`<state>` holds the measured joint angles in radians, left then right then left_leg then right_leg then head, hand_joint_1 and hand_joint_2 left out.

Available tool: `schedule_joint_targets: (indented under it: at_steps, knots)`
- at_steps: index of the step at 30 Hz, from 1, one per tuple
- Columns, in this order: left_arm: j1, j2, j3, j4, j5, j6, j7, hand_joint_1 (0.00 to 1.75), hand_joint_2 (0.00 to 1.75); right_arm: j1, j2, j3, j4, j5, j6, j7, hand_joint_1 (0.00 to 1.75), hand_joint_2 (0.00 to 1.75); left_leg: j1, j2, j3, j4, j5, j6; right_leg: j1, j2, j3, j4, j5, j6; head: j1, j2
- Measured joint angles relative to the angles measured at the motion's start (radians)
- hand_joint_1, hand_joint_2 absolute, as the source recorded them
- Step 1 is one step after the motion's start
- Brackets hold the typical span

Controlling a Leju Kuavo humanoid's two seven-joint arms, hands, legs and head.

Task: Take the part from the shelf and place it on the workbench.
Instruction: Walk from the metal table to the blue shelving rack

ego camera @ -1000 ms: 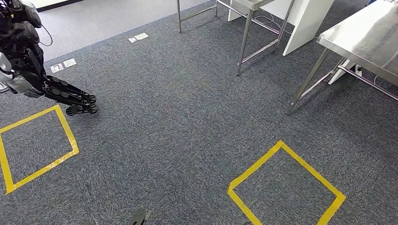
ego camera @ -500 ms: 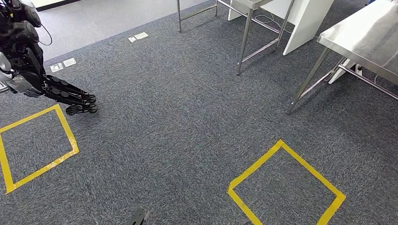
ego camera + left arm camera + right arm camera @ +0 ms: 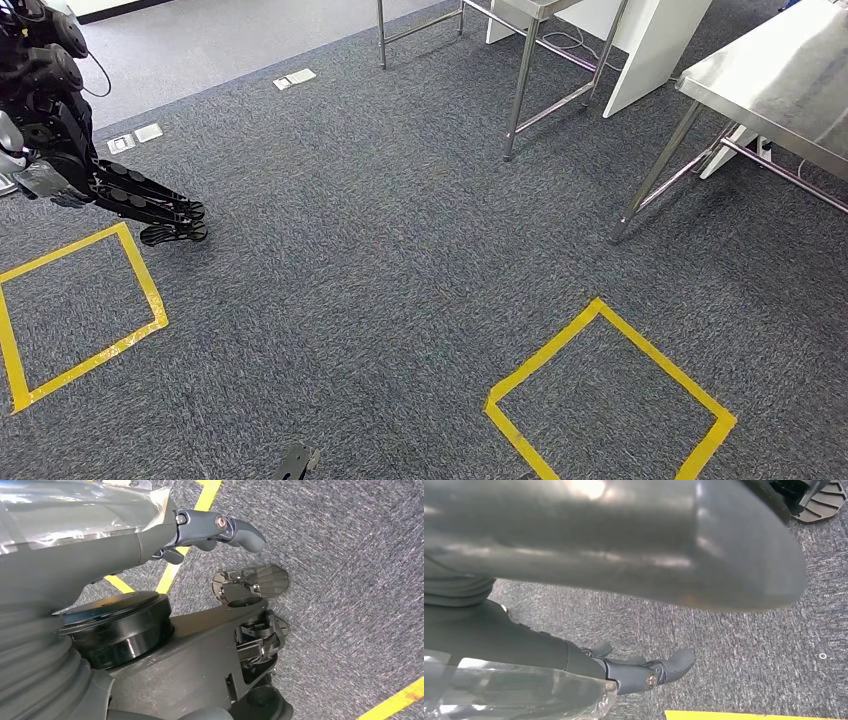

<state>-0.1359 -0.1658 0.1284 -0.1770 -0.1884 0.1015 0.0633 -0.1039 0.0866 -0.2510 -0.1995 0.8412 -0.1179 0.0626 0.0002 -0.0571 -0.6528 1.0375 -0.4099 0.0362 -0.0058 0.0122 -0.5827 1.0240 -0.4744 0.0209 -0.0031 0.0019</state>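
Observation:
I look down at grey carpet in the head view. A steel workbench (image 3: 790, 75) stands at the far right, its top bare where I can see it. In the left wrist view my left hand (image 3: 215, 527) hangs over the carpet with its thumb out and nothing in it. My right hand (image 3: 649, 672) hangs the same way in the right wrist view, fingers loosely extended and holding nothing.
A second steel table frame (image 3: 520, 70) and a white panel (image 3: 655, 45) stand at the back. Two yellow tape squares mark the floor, one on the left (image 3: 80, 310) and one on the right (image 3: 610, 395). A black legged robot (image 3: 60, 130) stands at the far left.

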Motion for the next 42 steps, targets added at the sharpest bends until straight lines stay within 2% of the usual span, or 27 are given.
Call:
schedule_joint_targets:
  at_steps: [23,26,31,34,36,40,42]
  knots:
    - [0.001,0.000,0.016,0.000,0.008,0.002,-0.008,0.00,1.75,-0.005,0.000,-0.008,0.000,-0.024,-0.008,-0.004,0.00,0.00,0.000,0.000,0.000,0.000,0.000,0.000,0.000,0.000,0.000,0.000,0.000,0.000,0.000,0.000]
    - [0.002,0.000,0.019,0.000,0.013,0.003,-0.012,0.00,1.75,-0.005,0.000,-0.032,0.000,-0.064,-0.044,-0.038,0.00,0.00,0.000,0.000,0.000,0.000,0.000,0.000,0.000,0.000,0.000,0.000,0.000,0.000,0.000,0.000]
    - [0.010,0.000,0.029,0.000,0.019,0.010,-0.025,0.00,1.75,-0.005,-0.006,-0.093,-0.002,-0.128,-0.188,-0.172,0.00,0.00,0.000,0.000,0.000,0.000,0.000,0.000,0.000,0.000,0.000,-0.001,0.000,0.000,0.000,0.000]
    - [0.014,0.000,0.032,0.000,0.019,0.013,-0.028,0.00,1.75,-0.005,-0.013,-0.124,-0.002,-0.146,-0.201,-0.213,0.00,0.00,0.000,0.000,0.000,0.000,0.000,0.000,0.000,0.000,0.000,-0.001,0.000,0.000,0.000,0.000]
    - [0.015,0.000,0.032,0.000,0.017,0.012,-0.028,0.00,1.75,-0.005,-0.016,-0.137,-0.002,-0.152,-0.150,-0.203,0.00,0.00,0.000,0.000,0.000,0.000,0.000,0.000,0.000,0.000,-0.001,-0.001,0.000,0.000,0.000,0.000]
    - [0.014,0.000,0.032,0.000,0.003,-0.001,-0.025,0.00,1.75,-0.004,-0.009,-0.158,-0.002,-0.177,0.094,-0.166,0.00,0.00,-0.002,0.000,-0.001,0.002,-0.002,0.003,-0.002,0.000,0.001,-0.002,0.001,0.001,0.000,0.000]
    - [0.014,0.000,0.032,0.000,-0.003,-0.004,-0.022,0.00,1.75,-0.002,0.006,-0.164,-0.001,-0.180,0.136,-0.156,0.00,0.00,-0.004,0.001,-0.002,0.004,-0.005,0.009,-0.005,0.001,0.005,-0.004,0.001,0.004,-0.001,0.000]
